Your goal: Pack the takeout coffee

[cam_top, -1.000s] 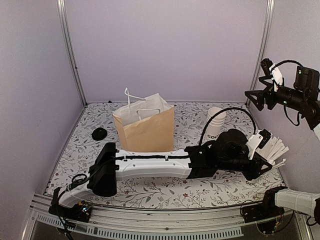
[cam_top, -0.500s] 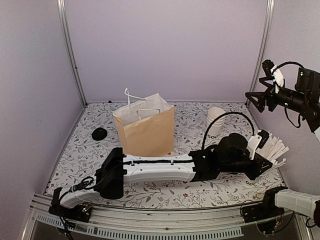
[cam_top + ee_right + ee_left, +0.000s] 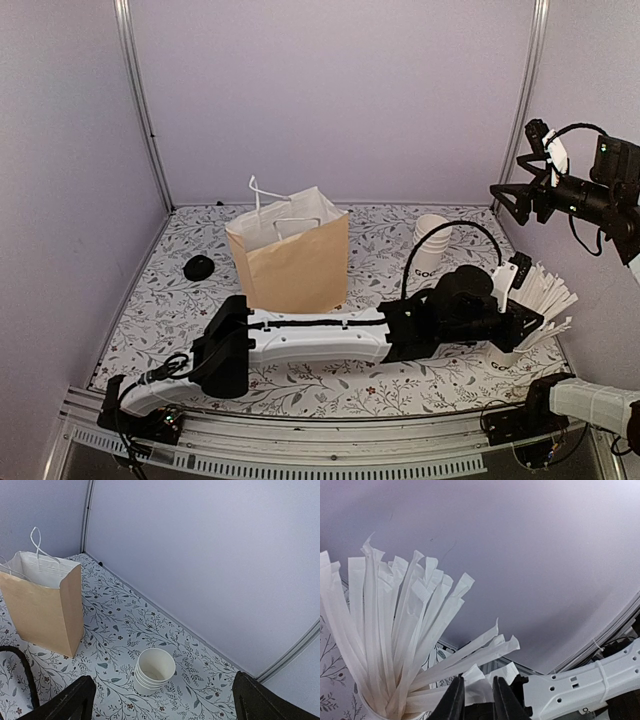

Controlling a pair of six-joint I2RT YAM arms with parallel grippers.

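No takeout coffee shows in any view. My left arm lies stretched across the table to the right, where a cup of paper-wrapped straws [image 3: 548, 296] stands. My left gripper [image 3: 479, 687] is closing on the end of one wrapped straw [image 3: 481, 679], with white paper between its black fingers. The other straws [image 3: 395, 630] fan out to its left. My right gripper [image 3: 162, 696] hangs high at the right wall [image 3: 512, 196], open wide and holding nothing, above a stack of lidless white cups [image 3: 154, 671].
A brown paper bag [image 3: 292, 258] with white handles stands open at the middle back, also seen in the right wrist view [image 3: 46, 605]. A small black round object [image 3: 198, 267] lies left of it. The lidless cup stack [image 3: 430, 246] stands behind my left wrist.
My left arm has shifted a little at the straws. Its jaws have narrowed onto a wrapped straw, and the wrist has turned a little. The right arm has stayed still.
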